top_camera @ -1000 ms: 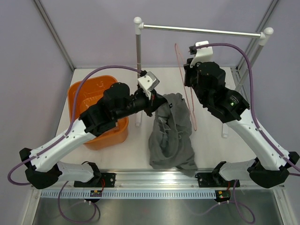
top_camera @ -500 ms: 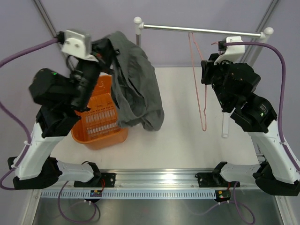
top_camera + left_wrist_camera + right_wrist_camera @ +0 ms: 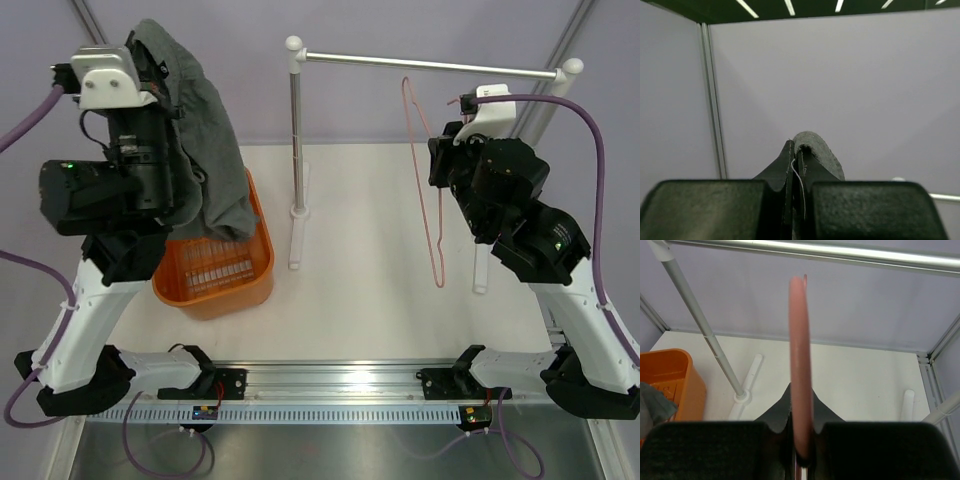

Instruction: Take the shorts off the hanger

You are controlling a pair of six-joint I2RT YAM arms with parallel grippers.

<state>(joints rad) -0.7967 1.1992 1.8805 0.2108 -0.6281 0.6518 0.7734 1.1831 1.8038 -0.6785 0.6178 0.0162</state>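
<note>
- White desk (image 3: 360, 300); arm bases along its 6 o'clock edge.
- Silver rail (image 3: 430, 66) runs from 12 to 2 o'clock on white-capped posts.
- Dark grey shorts (image 3: 205, 150) at 10 o'clock, off the hanger and well apart from it. They drape down from the raised left arm, lower edge over the basket's far rim.
- Orange basket (image 3: 215, 295) at 9 o'clock.
- Pink wire hanger (image 3: 800, 350) at 2 o'clock, bare, top just below the rail.
- Left hand (image 3: 797, 192): fingers pressed onto a fold of the shorts.
- Right hand (image 3: 801, 442): pinching the hanger wire.
</note>
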